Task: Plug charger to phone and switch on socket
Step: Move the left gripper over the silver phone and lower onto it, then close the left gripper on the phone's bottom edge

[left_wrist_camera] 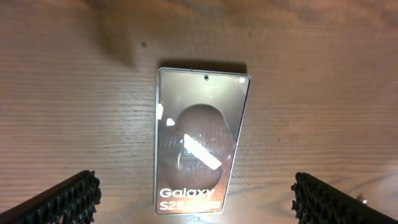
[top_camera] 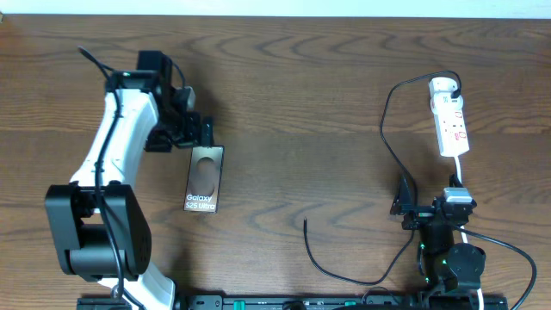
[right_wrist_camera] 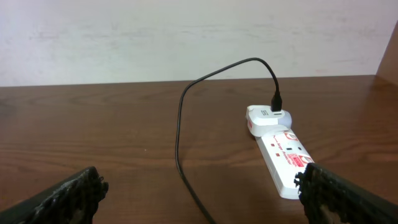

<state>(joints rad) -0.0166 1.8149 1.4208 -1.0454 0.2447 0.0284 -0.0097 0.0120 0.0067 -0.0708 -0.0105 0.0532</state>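
Reading "Galaxy S25 Ultra" on phone [left_wrist_camera: 202,137], bottom centre; we log left gripper [left_wrist_camera: 198,198], right gripper [right_wrist_camera: 202,198] both spread, empty.

Overhead and close left wrist both look down on phone [left_wrist_camera: 202,140].

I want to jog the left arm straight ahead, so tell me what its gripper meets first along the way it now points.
The phone. In the wrist view it lies centred between the open fingers of the left gripper, on the table. How far off it is, the pictures don't settle.
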